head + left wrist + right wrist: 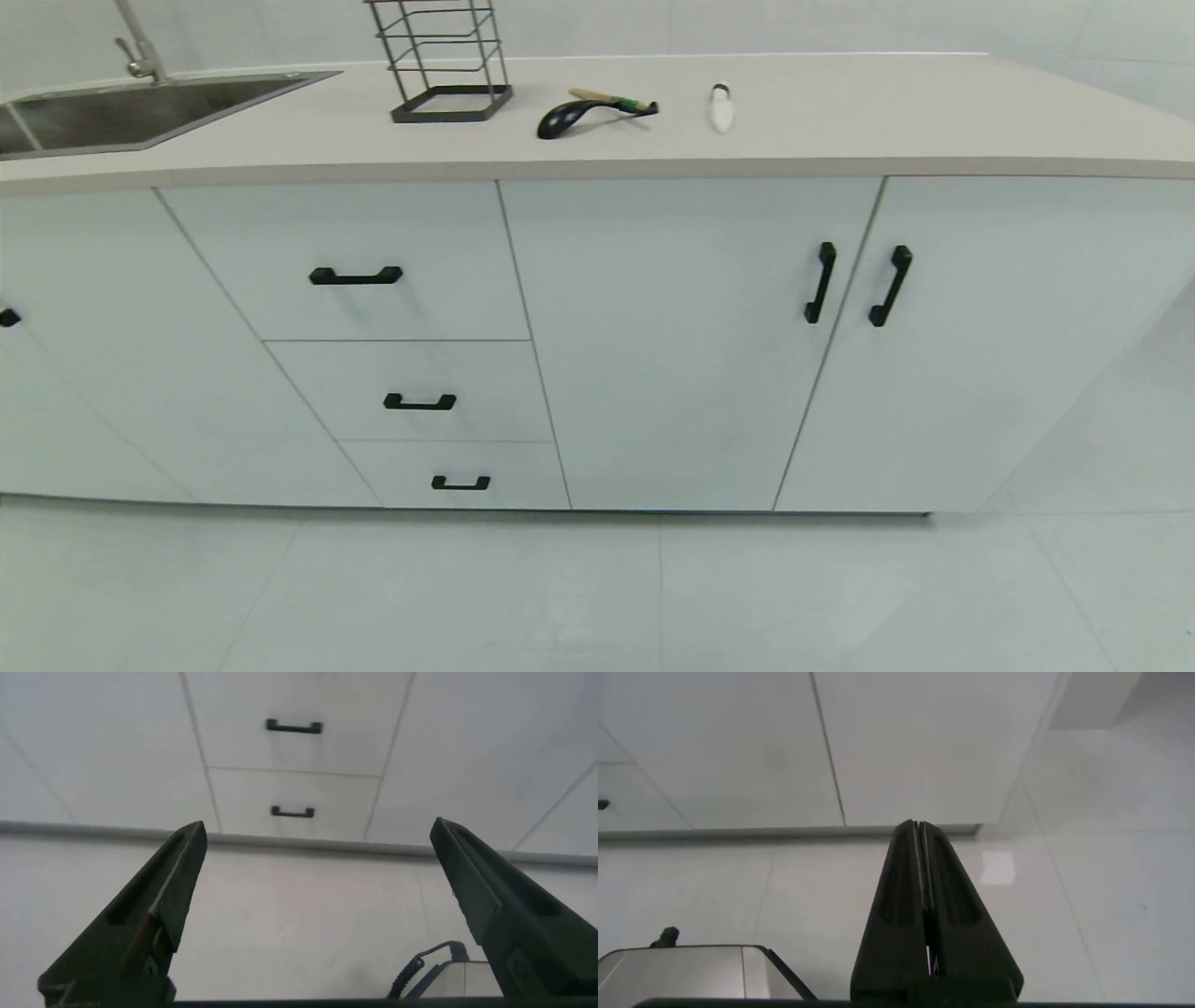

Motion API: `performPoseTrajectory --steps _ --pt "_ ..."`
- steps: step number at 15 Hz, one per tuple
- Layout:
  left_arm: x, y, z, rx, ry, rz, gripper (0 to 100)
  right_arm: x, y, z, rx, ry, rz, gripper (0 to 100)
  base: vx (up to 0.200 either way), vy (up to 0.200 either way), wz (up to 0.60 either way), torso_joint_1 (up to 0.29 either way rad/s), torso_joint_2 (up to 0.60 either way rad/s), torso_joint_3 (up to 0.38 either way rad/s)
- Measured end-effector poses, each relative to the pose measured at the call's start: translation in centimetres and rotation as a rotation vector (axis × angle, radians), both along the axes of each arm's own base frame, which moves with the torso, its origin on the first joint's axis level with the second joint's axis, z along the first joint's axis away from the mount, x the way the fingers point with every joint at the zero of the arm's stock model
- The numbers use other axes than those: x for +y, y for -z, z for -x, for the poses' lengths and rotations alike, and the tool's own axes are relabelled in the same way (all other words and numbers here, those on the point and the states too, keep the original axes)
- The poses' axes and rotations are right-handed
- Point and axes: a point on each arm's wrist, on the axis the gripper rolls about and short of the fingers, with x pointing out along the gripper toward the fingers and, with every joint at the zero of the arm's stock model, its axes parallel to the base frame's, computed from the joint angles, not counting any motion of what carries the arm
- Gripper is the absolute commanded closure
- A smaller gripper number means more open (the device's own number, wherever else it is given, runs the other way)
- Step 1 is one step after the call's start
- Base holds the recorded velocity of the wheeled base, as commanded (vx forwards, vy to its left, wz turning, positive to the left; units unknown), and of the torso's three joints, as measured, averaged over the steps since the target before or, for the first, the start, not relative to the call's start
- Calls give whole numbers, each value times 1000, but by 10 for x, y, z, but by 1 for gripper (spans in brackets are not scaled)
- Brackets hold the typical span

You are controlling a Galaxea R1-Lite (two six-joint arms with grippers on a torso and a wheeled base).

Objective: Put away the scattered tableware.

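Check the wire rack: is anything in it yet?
Empty as far as seen: nothing between the wires of the rack, its top cut off. The black spoon lies beside it on the counter.

Dark, tapering wedge-shaped left fingers, each with a shallow recess; right fingers matte black, perhaps plastic.
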Motion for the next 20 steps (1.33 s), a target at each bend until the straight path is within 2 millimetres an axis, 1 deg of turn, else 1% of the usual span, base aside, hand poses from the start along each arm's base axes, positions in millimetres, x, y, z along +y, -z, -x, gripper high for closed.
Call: performPoseTrajectory --steps 3,6,9,11,15,20 --pt "0 0 0 0 -2 0 0 0 0 0 0 -1 0 100 0 200 0 6 4 2" --pt "0 0 0 0 -1 0 0 0 0 0 0 -2 -1 100 200 200 0 -1 -1 4" --pt "0 0 0 0 0 0 0 0 0 0 0 -1 0 100 0 200 0 4 -2 7" --pt "0 0 0 -1 0 -2 0 0 0 0 0 -1 0 100 200 200 0 2 2 2" --pt "0 0 0 0 0 -7 0 0 0 0 0 -1 0 100 200 0 0 6 1 1" --pt "0 0 0 0 2 -26 0 0 0 0 1 -3 1 100 0 0 0 0 0 0"
